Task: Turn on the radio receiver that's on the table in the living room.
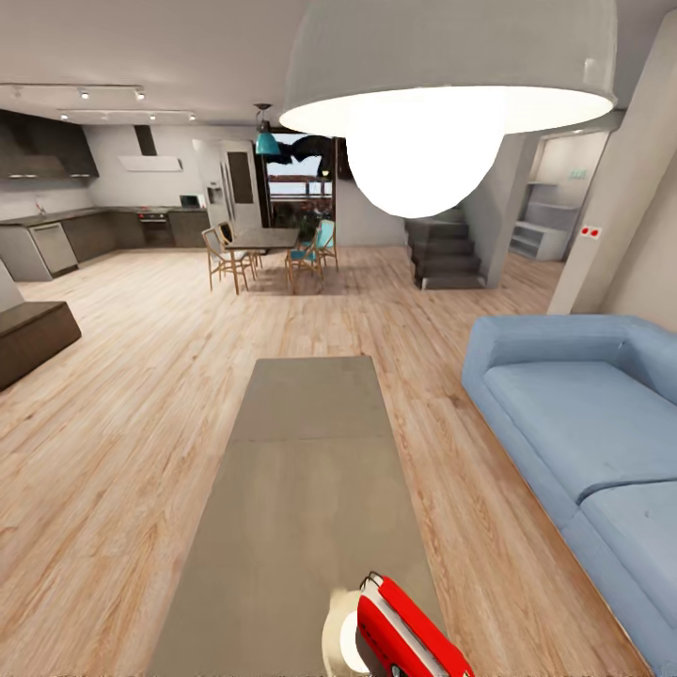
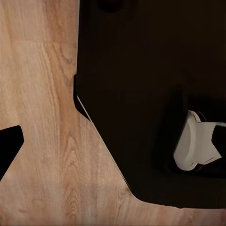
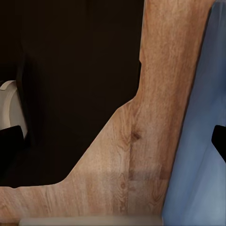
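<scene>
The red radio receiver (image 1: 406, 628) with a white side lies at the near end of the long grey-taupe table (image 1: 301, 470), at the bottom edge of the head view and partly cut off. The living room's wood plank floor (image 1: 141, 423) surrounds the table. In the left wrist view my left gripper (image 2: 113, 143) hangs open over the floor and the robot's dark base (image 2: 141, 70), its black fingertips (image 2: 9, 146) far apart at the frame's sides. My right gripper (image 3: 115, 141) is likewise open, with fingertips (image 3: 9, 143) wide apart, above floor and base.
A blue sectional sofa (image 1: 583, 423) runs along the table's right side, its blue edge (image 3: 202, 141) close to the right gripper. A big white dome lamp (image 1: 442, 66) hangs overhead. A dark bench (image 1: 33, 334) stands left; dining table (image 1: 263, 240), kitchen and stairs (image 1: 447, 254) lie far back.
</scene>
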You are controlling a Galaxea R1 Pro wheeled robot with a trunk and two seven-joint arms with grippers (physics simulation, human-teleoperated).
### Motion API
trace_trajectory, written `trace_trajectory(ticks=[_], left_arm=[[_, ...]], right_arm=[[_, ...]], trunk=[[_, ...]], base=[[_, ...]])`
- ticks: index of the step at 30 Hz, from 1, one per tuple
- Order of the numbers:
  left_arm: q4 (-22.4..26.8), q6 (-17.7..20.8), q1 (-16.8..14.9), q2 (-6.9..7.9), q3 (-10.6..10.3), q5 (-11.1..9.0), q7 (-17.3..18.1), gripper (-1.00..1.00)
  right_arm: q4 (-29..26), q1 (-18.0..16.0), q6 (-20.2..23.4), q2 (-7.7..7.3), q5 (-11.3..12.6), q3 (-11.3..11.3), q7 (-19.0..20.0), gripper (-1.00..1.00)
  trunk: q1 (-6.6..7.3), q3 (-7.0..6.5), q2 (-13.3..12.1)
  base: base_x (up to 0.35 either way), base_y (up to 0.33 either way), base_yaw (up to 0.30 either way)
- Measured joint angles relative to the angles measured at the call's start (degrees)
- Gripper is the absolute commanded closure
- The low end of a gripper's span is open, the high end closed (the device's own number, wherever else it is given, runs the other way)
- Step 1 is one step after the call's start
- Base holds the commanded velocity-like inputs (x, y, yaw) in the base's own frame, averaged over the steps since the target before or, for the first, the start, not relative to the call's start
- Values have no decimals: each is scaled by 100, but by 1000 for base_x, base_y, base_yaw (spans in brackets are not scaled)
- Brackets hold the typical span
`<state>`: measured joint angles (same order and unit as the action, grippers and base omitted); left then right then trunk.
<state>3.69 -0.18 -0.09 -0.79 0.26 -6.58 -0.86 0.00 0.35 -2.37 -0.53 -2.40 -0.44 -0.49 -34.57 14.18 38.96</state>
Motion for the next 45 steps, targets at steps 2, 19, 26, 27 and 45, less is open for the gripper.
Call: trace_trajectory(ticks=[2, 19, 26, 27, 45], left_arm=[[0, 0, 0, 0, 0, 0, -1, -100], [0, 1, 0, 0, 5, -1, -2, -100], [-2, 0, 0, 0, 7, -1, -2, -100], [-1, 0, 0, 0, 8, -1, -2, -100], [0, 1, 0, 0, 7, -1, -2, -100]], right_arm=[[0, 0, 0, 0, -2, 0, 1, -100], [0, 0, 0, 0, 0, 9, 1, -100], [0, 0, 0, 0, -1, 9, 3, -100], [0, 0, 0, 0, 0, 7, 2, -100], [0, 0, 0, 0, -1, 8, 2, -100]], trunk=[[0, 18, 0], [0, 175, 0], [0, 239, 0], [0, 248, 0], [0, 414, 0]], base=[[0, 0, 0], [0, 0, 0], [0, 0, 0], [0, 0, 0], [0, 0, 0]])
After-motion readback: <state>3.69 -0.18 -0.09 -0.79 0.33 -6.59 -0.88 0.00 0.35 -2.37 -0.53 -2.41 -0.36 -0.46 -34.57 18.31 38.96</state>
